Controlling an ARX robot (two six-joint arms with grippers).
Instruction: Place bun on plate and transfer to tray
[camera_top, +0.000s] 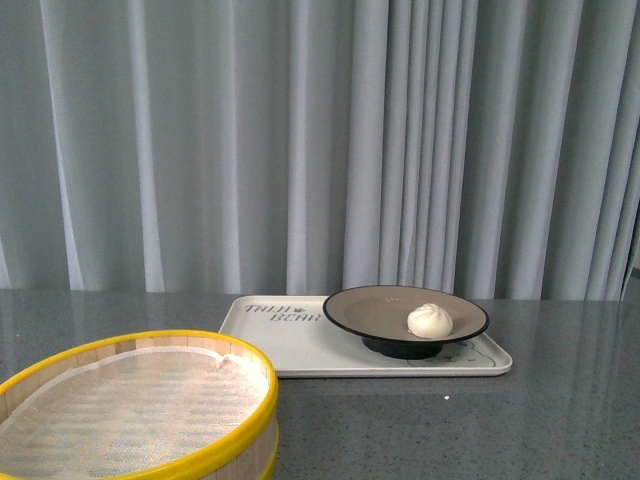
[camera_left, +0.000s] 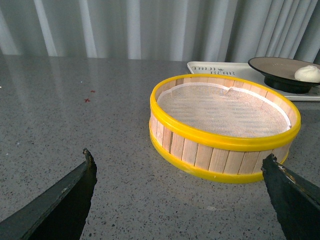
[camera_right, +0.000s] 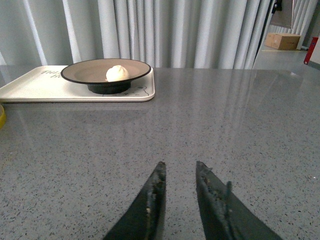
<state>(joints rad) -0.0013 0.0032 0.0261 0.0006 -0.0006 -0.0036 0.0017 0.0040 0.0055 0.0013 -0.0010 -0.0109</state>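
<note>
the bun (camera_top: 430, 320) lay inside the plate (camera_top: 372, 309), toward the plate's right side in the front view, and the plate stood on the right half of the tray (camera_top: 290, 345), its dark foot on the tray floor beside the lettering. judged from that, both parts of the task looked done, and the step in hand was only to keep clear and leave things undisturbed.

the left gripper (camera_left: 177, 195) was spread wide, nothing between its jaws. the steamer basket (camera_left: 220, 145) stood just ahead of those jaws and a little toward the right one, not touching either. the tray, plate and bun sat well beyond the basket, far past the jaw tips.

the right gripper (camera_right: 177, 200) held its jaws close, a narrow gap showing between them, with nothing held. bare table (camera_right: 200, 130) lay straight ahead of the tips; the tray with the plate and bun sat well ahead and off to the left-jaw side, well apart from the tips.

to finish well, i would judge that any retreat should go up and back, away from the load. the left jaws should not sweep forward, since the basket was near enough to be knocked and it stood between them and the tray. the right jaws had open table around them, so a straight lift would suit. the plate sat shallow on a small foot, so a nudge to the tray might set it rocking or roll the bun.
</note>
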